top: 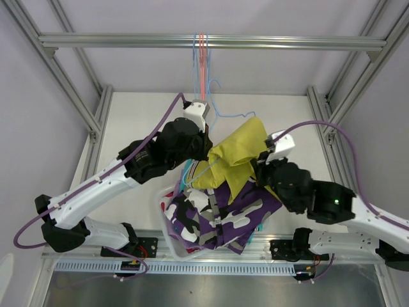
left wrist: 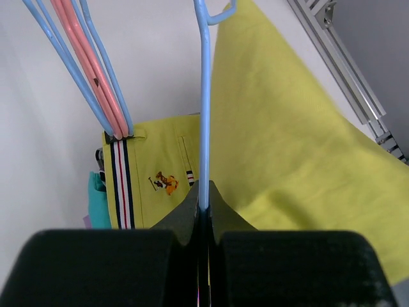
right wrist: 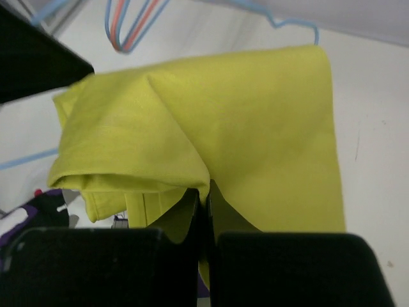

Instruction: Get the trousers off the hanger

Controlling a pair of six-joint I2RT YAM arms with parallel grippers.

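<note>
The mustard yellow trousers (top: 236, 153) hang draped over a light blue hanger (left wrist: 204, 115), above a pile of other shorts. My left gripper (left wrist: 204, 201) is shut on the hanger's thin wire, just left of the yellow cloth (left wrist: 287, 141); in the top view this gripper (top: 206, 153) sits at the cloth's left edge. My right gripper (right wrist: 208, 192) is shut on a fold of the yellow trousers (right wrist: 255, 128), and from above it (top: 259, 160) is at their right side. A striped side band and a small embroidered logo (left wrist: 165, 182) show on the yellow cloth.
Several empty blue and pink hangers (top: 201, 64) hang from the top rail (top: 128, 41). Below the arms a white basket (top: 165, 204) holds purple-black-white camouflage shorts (top: 230, 214) and a bit of teal cloth (left wrist: 97, 198). Aluminium frame posts (top: 319, 109) stand on both sides.
</note>
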